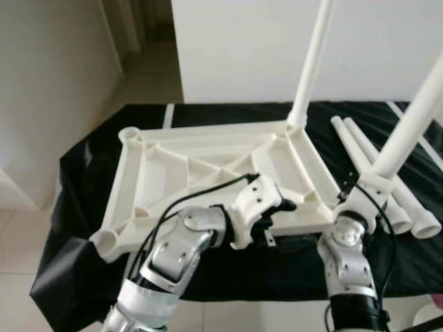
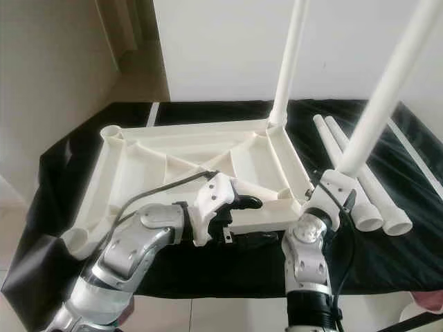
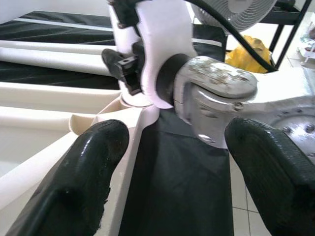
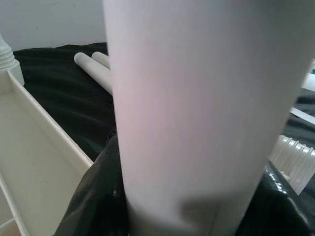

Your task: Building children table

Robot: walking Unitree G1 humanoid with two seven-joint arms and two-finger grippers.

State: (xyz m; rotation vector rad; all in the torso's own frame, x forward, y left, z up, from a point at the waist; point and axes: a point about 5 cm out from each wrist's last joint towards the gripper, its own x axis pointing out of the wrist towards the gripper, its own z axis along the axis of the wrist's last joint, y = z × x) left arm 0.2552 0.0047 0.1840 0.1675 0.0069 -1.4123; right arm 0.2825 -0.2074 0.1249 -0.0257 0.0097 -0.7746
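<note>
on a black cloth (image 1: 83, 173) spread over a low surface lies the cream table top (image 1: 208, 166), upside down with its ribs showing; at its 1 o'clock corner one white leg (image 1: 311, 62) already stands upright in its socket; the right gripper (image 1: 367, 183) is clenched around a second leg (image 1: 415, 117) at the 5 o'clock corner, the leg tilting up toward 1 o'clock, its black fingers (image 4: 88, 206) wrapped around the tube in the right wrist view; two spare legs (image 1: 377, 180) lie side by side on the cloth at 3 o'clock of the table top, just beside the right gripper; the left gripper (image 1: 277, 211) sits at the near edge of the table top, around 6 o'clock, its fingers (image 3: 83, 182) spread apart and grasping nothing; a fan (image 3: 246, 12) stands in the background of the left wrist view.
</note>
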